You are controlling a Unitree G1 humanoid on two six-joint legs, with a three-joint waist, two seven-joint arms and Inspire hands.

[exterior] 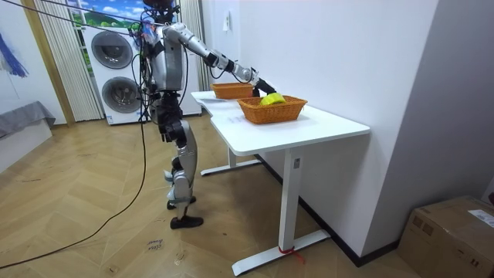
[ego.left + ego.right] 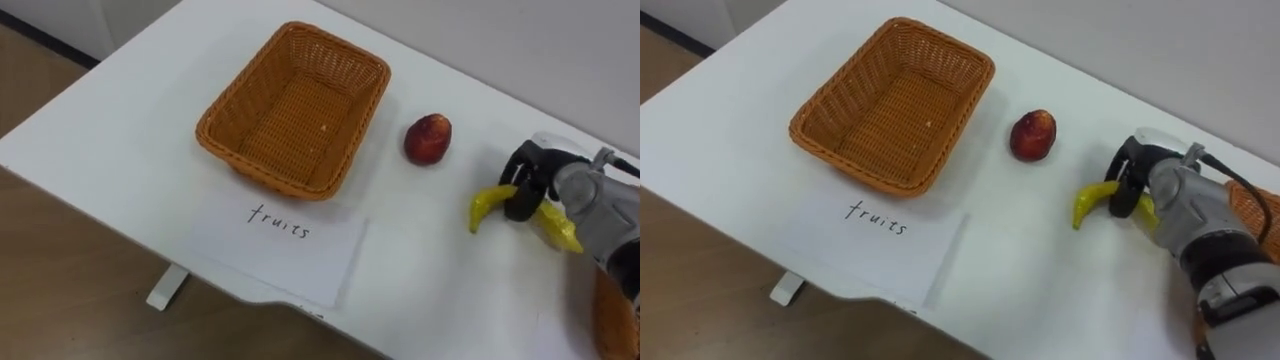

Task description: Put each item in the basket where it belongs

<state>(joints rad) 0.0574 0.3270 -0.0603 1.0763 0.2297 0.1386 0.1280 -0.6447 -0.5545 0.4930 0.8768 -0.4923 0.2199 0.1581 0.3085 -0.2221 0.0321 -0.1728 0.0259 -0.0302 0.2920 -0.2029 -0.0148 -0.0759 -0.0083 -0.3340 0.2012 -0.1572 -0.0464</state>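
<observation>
My right hand (image 2: 535,182) reaches in from the right and is shut on a yellow banana (image 2: 487,206), low over the white table (image 2: 120,130). The banana's tip pokes out to the left of the fingers. A red apple (image 2: 428,138) lies on the table between the banana and the empty wicker basket (image 2: 225,135). A paper label reading "fruits" (image 2: 285,240) lies in front of that basket. In the room view I stand at the table's long side with my right hand (image 1: 261,87) stretched out by the nearer basket (image 1: 272,113).
A second wicker basket (image 2: 1252,208) shows at the right edge, just behind my right arm. The table's front edge runs close below the label, with wood floor (image 2: 70,290) beyond. A white wall borders the table's far side.
</observation>
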